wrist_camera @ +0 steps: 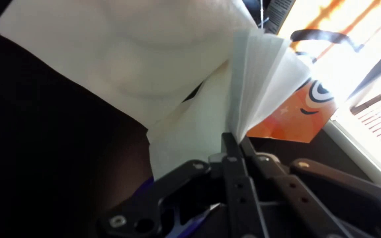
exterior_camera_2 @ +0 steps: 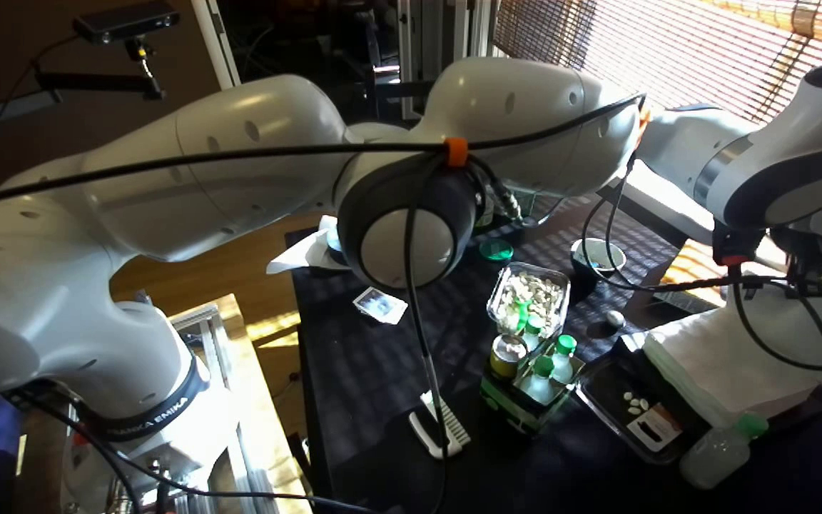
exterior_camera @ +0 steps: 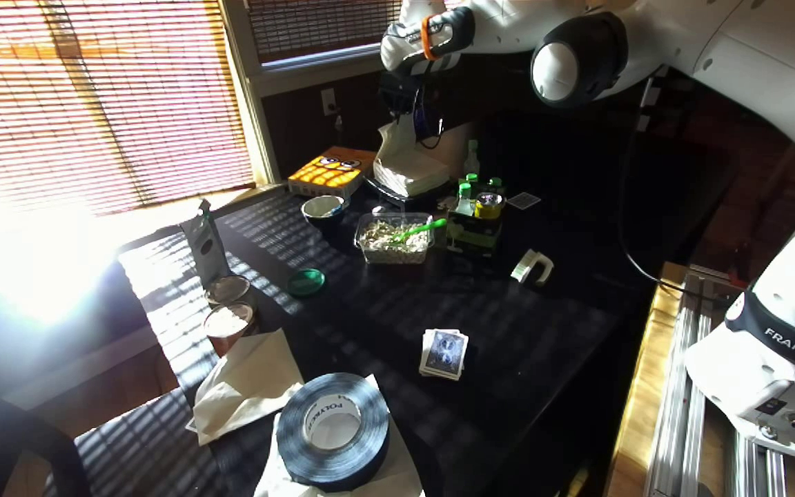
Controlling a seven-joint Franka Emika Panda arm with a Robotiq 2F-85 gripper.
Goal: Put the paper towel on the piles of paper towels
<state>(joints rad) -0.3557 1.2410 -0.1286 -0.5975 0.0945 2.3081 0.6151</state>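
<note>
Pale paper towel (wrist_camera: 253, 86) partly upright at pile (exterior_camera: 415, 178), pleats fanned past my fingers (wrist_camera: 231, 145), which pinched it tight. Could not tell how much lay on pile, or whether pile's sheets were caught too. Step, I judged: laying down, release not yet made. Next called for lowering towel flat, then parting fingers gently. Arm (exterior_camera: 701, 48) stretched out, wrist (exterior_camera: 397, 52) above pile, fingers pointing down.

Paper-towel pile (exterior_camera_2: 725, 357) partly hidden, arm (exterior_camera: 749, 62) cropped by edge

Harsh glare through blinds (exterior_camera: 121, 103), striped shadows, wrist view perhaps soft.
</note>
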